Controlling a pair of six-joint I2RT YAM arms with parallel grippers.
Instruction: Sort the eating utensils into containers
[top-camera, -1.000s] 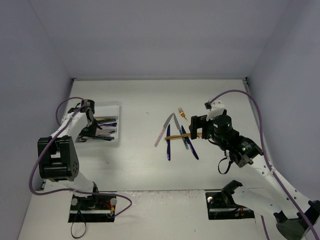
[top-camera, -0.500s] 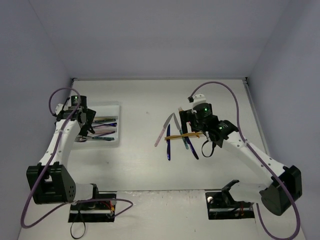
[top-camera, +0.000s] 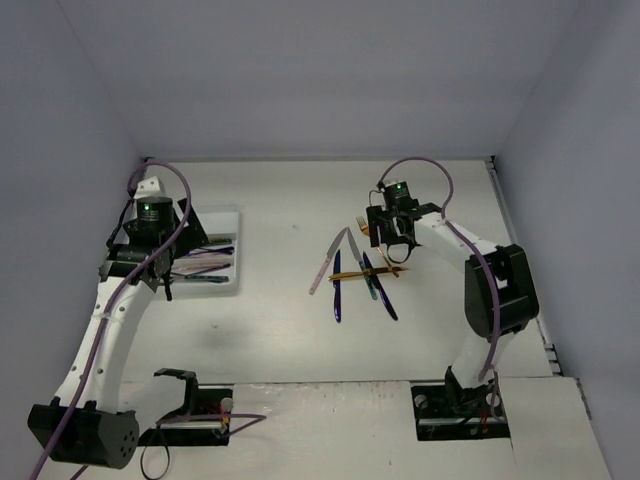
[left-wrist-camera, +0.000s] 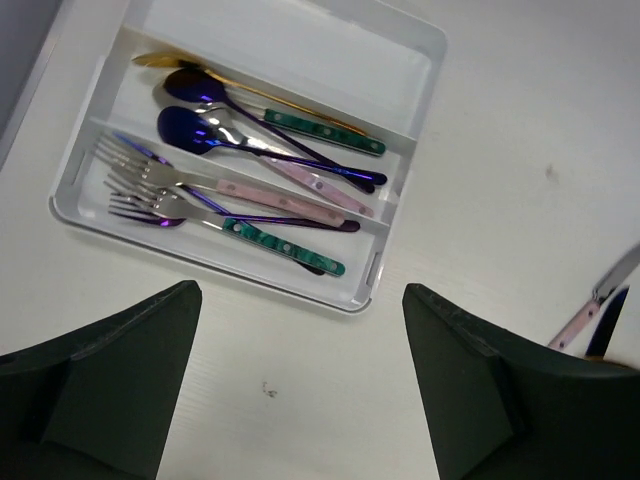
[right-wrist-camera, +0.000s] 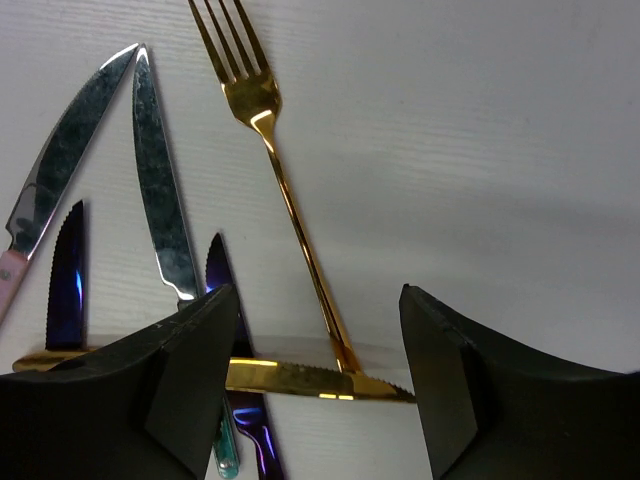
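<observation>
The white cutlery tray (left-wrist-camera: 421, 92) holds several spoons (left-wrist-camera: 255, 125) in its middle container and several forks (left-wrist-camera: 215, 200) in the near one. My left gripper (left-wrist-camera: 300, 395) hangs open above the tray (top-camera: 215, 212), with nothing between its fingers. More utensils lie mid-table: a gold fork (right-wrist-camera: 280, 190), a gold knife (right-wrist-camera: 300, 378) across its handle end, silver-bladed knives (right-wrist-camera: 160, 200) and blue knives (right-wrist-camera: 65, 285). My right gripper (right-wrist-camera: 320, 385) is low over them, open. Its fingers straddle the fork's handle where it meets the gold knife.
The tray's far compartment (left-wrist-camera: 290, 45) holds nothing. A pink-handled knife (top-camera: 322, 268) lies at the left of the loose pile (top-camera: 355, 272). Grey walls close in the table on three sides. Both arm bases stand at the near edge.
My left gripper has risen above the tray and opened wide. My right gripper has swung over the gold fork and its jaws have narrowed.
</observation>
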